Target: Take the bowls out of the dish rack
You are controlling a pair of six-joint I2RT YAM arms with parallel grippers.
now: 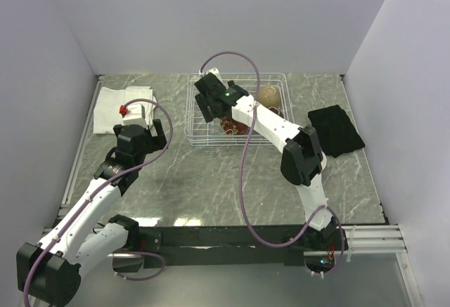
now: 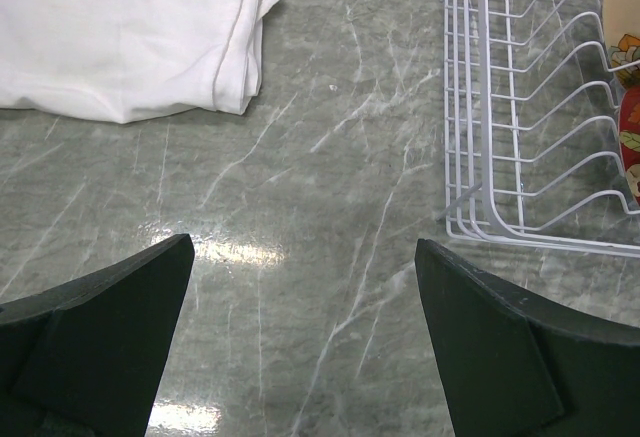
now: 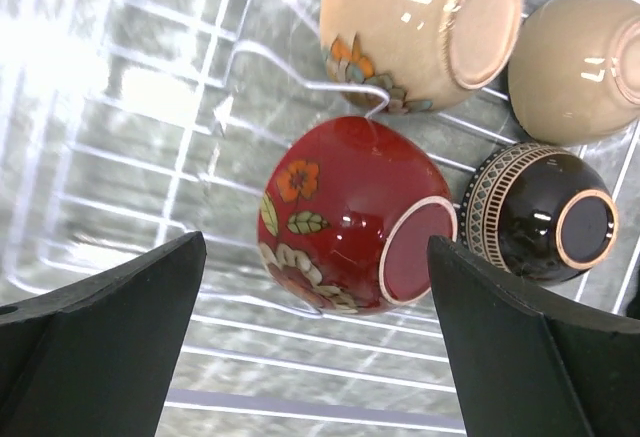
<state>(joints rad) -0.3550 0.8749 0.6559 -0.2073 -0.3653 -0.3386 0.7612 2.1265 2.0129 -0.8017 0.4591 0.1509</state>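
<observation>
The white wire dish rack (image 1: 200,135) stands at the back middle of the table. In the right wrist view it (image 3: 150,107) holds a patterned dark red bowl (image 3: 350,222), a tan bowl with flowers (image 3: 420,27), a plain tan bowl (image 3: 580,67) and a black-brown bowl (image 3: 540,212), all lying on their sides. My right gripper (image 3: 316,242) is open just above the red bowl, one finger on each side, touching nothing. It sits over the rack's left part (image 1: 209,107). My left gripper (image 2: 305,247) is open and empty over bare table left of the rack (image 2: 520,157).
A folded white cloth (image 1: 123,107) lies at the back left. A black cloth (image 1: 337,130) lies right of the rack. Grey walls close in the table on three sides.
</observation>
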